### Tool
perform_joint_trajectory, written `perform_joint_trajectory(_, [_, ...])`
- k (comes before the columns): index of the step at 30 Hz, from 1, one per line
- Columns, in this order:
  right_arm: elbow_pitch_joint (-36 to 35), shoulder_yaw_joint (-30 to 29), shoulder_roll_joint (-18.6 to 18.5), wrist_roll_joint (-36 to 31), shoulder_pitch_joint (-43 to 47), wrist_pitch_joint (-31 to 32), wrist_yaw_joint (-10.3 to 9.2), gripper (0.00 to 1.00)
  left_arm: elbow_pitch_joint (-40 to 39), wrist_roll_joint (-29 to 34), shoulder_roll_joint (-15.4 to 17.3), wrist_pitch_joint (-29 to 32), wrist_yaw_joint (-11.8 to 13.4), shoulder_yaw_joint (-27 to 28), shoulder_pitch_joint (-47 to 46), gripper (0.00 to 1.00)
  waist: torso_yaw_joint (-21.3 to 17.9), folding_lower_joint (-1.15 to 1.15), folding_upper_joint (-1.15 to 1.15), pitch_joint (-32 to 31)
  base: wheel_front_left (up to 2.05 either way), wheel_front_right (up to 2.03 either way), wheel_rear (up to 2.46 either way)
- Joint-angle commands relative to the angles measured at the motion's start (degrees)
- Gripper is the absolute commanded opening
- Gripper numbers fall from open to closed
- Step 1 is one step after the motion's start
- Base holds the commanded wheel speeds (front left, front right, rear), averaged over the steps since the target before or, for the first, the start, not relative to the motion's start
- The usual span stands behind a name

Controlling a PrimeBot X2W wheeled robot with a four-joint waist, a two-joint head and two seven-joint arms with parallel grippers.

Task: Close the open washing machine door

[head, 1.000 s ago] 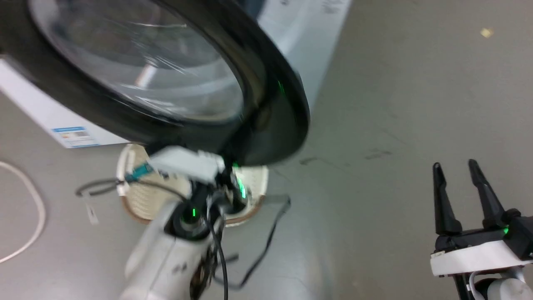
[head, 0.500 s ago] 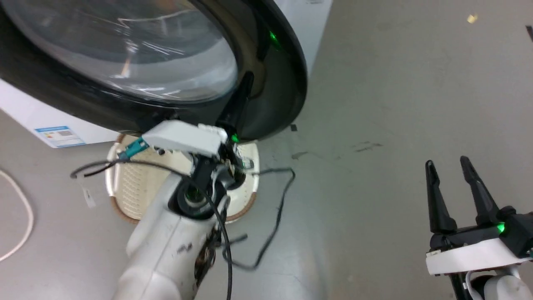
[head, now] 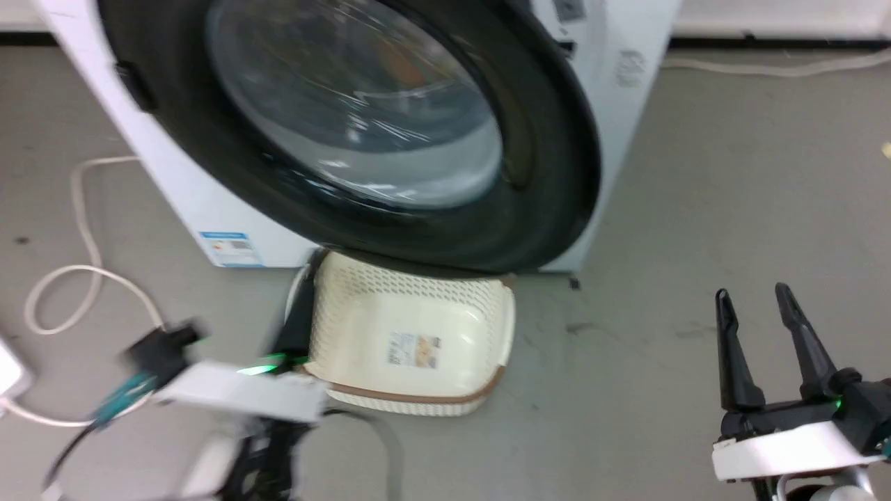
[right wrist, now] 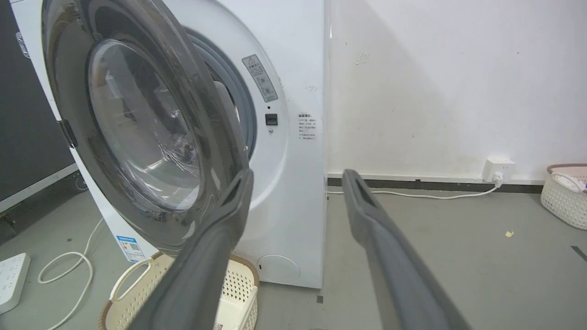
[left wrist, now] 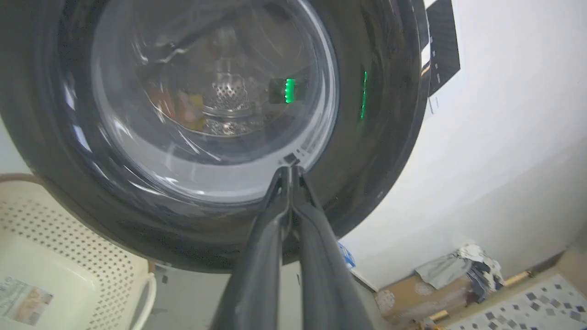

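The washing machine door [head: 550, 174], with its glossy black rim and bulging glass, stands ajar from the white washing machine [head: 626, 104]. The right wrist view shows a gap between the door [right wrist: 59, 68] and the machine front [right wrist: 293, 206]. My left gripper [head: 313, 268] is shut and empty, blurred, low beside the basket and pointing up at the door's underside. In its own view, the left gripper [left wrist: 290, 170] points at the inner edge of the door's black rim [left wrist: 380, 137]; I cannot tell if it touches. My right gripper [head: 752, 296] is open and empty at the lower right, with its fingers spread in its own view [right wrist: 297, 176].
A cream perforated basket [head: 411, 341] sits on the floor under the door. A white cable [head: 76, 229] loops on the floor at the left, near a power strip [right wrist: 11, 279]. Another basket [right wrist: 566, 192] stands by the wall at the far right. Bare grey floor lies right of the machine.
The head camera has swung, so more of the machine shows. My left gripper has left the door's lower rim and moved up slightly and to the left. The right gripper is unchanged.
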Motion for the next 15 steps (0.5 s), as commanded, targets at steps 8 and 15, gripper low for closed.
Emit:
perform_joint_trajectory(8, [-0.86, 4.63, -0.15, -2.15, 3.55, -0.25, 0.03, 1.00, -6.19, 33.01, -1.60, -0.32, -0.26, 12.79, 11.58, 1.00, 6.45, 0.01, 0.00, -5.98, 0.00, 0.00, 0.00])
perform_joint_trajectory(15, [-0.03, 5.61, -0.16, -2.25, 4.62, -0.25, 0.03, 1.00, -6.72, 58.17, -2.62, -0.33, 0.42, 13.56, 16.66, 1.00, 7.28, 0.01, 0.00, -6.85, 0.00, 0.00, 0.00])
